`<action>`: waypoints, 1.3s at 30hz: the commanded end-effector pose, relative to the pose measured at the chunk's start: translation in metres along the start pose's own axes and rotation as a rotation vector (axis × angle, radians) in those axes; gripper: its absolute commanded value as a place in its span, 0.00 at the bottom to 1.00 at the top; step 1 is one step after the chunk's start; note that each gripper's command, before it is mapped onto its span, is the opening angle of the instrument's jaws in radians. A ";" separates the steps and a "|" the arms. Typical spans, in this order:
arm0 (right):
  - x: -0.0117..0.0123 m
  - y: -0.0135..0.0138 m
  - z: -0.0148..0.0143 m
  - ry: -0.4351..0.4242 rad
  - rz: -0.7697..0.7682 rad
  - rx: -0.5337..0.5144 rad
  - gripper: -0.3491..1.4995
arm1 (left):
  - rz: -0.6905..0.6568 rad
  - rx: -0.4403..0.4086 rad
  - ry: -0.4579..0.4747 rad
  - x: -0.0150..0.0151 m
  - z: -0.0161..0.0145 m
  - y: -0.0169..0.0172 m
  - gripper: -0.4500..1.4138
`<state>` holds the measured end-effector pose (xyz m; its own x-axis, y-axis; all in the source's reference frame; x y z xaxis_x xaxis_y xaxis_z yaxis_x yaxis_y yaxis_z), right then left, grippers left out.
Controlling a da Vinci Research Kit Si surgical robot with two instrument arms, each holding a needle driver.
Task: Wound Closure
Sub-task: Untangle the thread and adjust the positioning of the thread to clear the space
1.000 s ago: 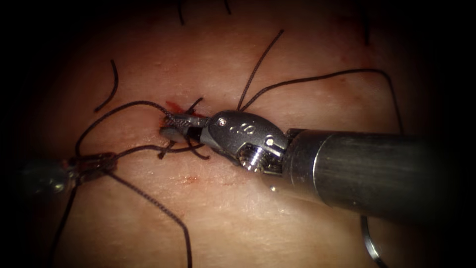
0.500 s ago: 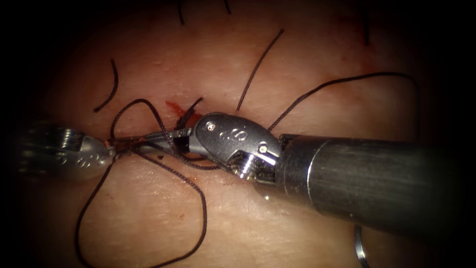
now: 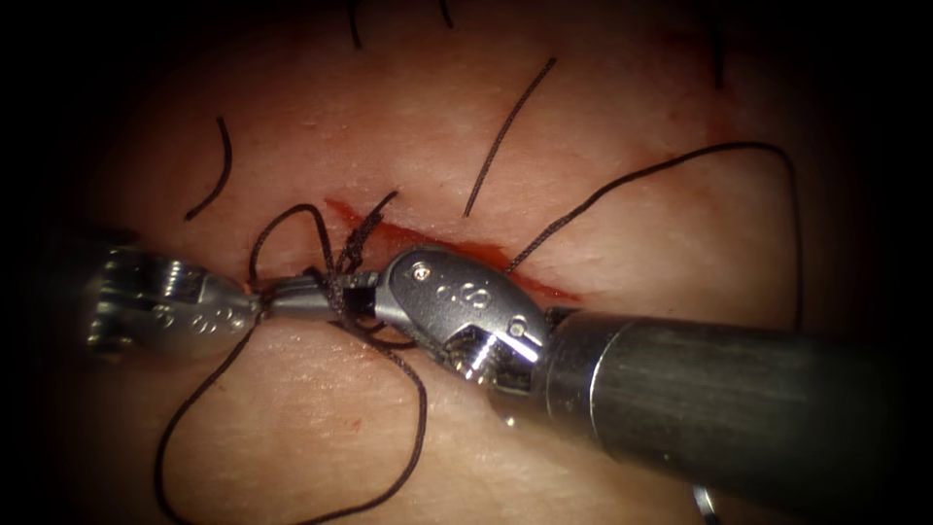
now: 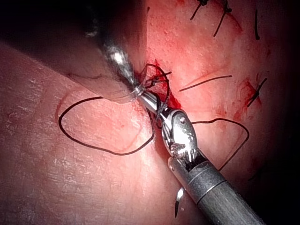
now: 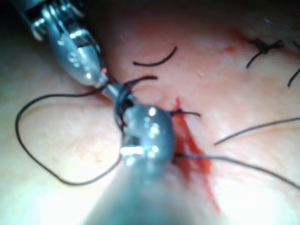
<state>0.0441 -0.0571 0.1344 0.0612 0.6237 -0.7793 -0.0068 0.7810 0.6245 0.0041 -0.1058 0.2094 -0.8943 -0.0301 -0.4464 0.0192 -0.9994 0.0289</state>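
My left tool (image 3: 316,292) reaches in from the left, its jaws shut on the thread (image 3: 420,428). Its tip meets my right tool (image 3: 342,287), which lies across the cut (image 3: 466,251). The right tool's jaws are shut too, with turns of thread wound around them. From this meeting point a slack loop of thread hangs down over the tissue (image 3: 603,107), left of the cut. The same tip-to-tip meeting shows in the left wrist view (image 4: 137,90) and the right wrist view (image 5: 115,91). The needle (image 4: 179,201) lies free on the tissue beside the right shaft, held by neither tool.
Red fluid (image 3: 389,231) lines the cut. Another run of thread (image 3: 680,160) arcs out to the right. Two cut thread ends (image 3: 222,170) (image 3: 505,136) lie above the cut. Finished knots (image 4: 255,91) (image 5: 262,47) sit farther along the wound.
The left tool moved right, meeting the right tool's tip. The thread still hangs in a slack loop. The right tool slid slightly down and left, uncovering more of the red cut.
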 end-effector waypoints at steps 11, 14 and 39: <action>0.0015 0.0007 -0.0015 0.036 0.019 -0.057 0.11 | 0.015 -0.009 0.017 0.0025 0.0002 0.0021 0.00; 0.0012 0.0004 -0.0018 0.003 0.013 -0.016 0.12 | 0.014 -0.007 0.028 0.0019 -0.0007 0.0019 0.00; 0.0019 0.0012 -0.0024 -0.040 -0.017 -0.091 0.12 | 0.019 0.013 0.041 0.0041 -0.0045 0.0037 0.00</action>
<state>0.0411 -0.0546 0.1331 0.1039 0.6100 -0.7855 -0.0987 0.7922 0.6022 0.0030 -0.1090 0.2032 -0.8755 -0.0511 -0.4805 0.0296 -0.9982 0.0522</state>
